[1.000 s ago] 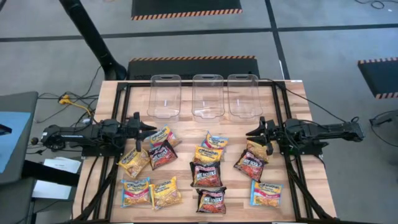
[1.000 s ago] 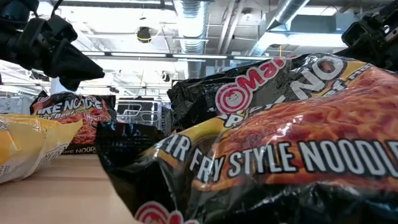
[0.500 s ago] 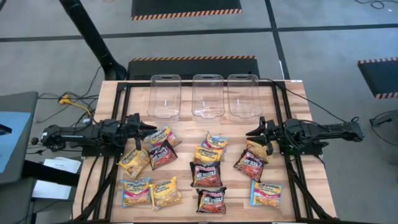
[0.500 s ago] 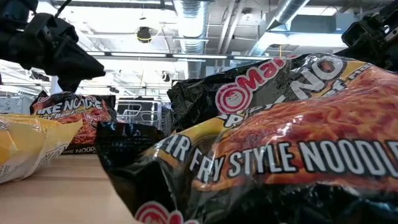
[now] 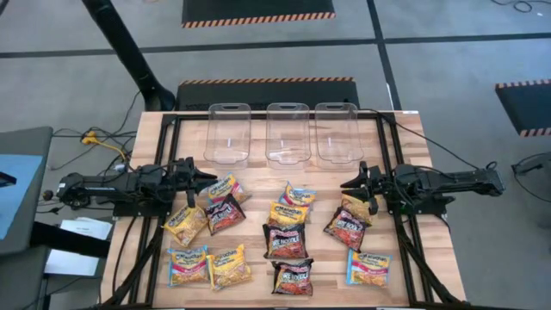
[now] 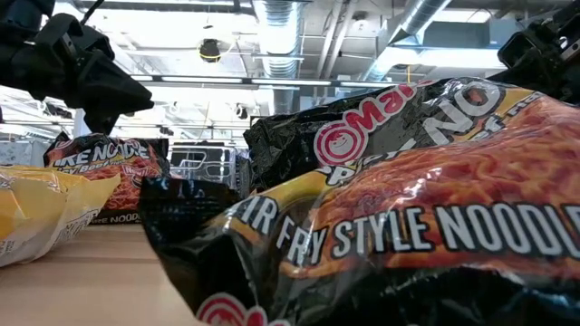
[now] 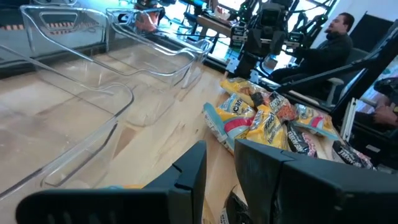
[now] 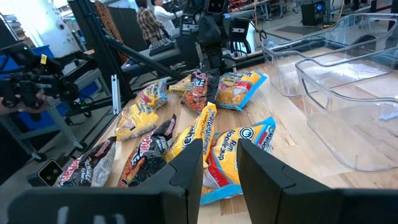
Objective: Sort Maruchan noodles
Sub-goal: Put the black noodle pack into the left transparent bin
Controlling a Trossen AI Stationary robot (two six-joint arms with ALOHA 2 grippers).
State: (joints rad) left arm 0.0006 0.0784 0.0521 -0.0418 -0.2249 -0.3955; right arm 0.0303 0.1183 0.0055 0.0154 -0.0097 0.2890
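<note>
About a dozen Maruchan noodle packets lie flat on the wooden table. Some are dark red-black (image 5: pixel 285 241), some yellow-orange (image 5: pixel 229 265), some blue-yellow with pink (image 5: pixel 368 267). My left gripper (image 5: pixel 211 177) hovers above the left group, close to a blue-yellow packet (image 5: pixel 225 188), its fingers (image 7: pixel 193 171) a narrow gap apart and empty. My right gripper (image 5: pixel 344 183) hovers beside a yellow packet (image 5: pixel 355 207) in the right group, also open by a narrow gap (image 8: pixel 221 162) and empty. In the low view a dark packet (image 6: pixel 408 226) fills the foreground, with the left gripper (image 6: pixel 136 91) above and behind it.
Three clear plastic tubs (image 5: pixel 227 132) (image 5: pixel 287 132) (image 5: pixel 337 131) stand in a row at the table's far side, between the arms. A black frame (image 5: pixel 168 120) borders the work area. Bare wood lies between the tubs and the packets. People sit in the room beyond (image 7: pixel 339 31).
My left gripper has risen slightly above the left group of packets, as the low view shows. The packets have stayed where they were.
</note>
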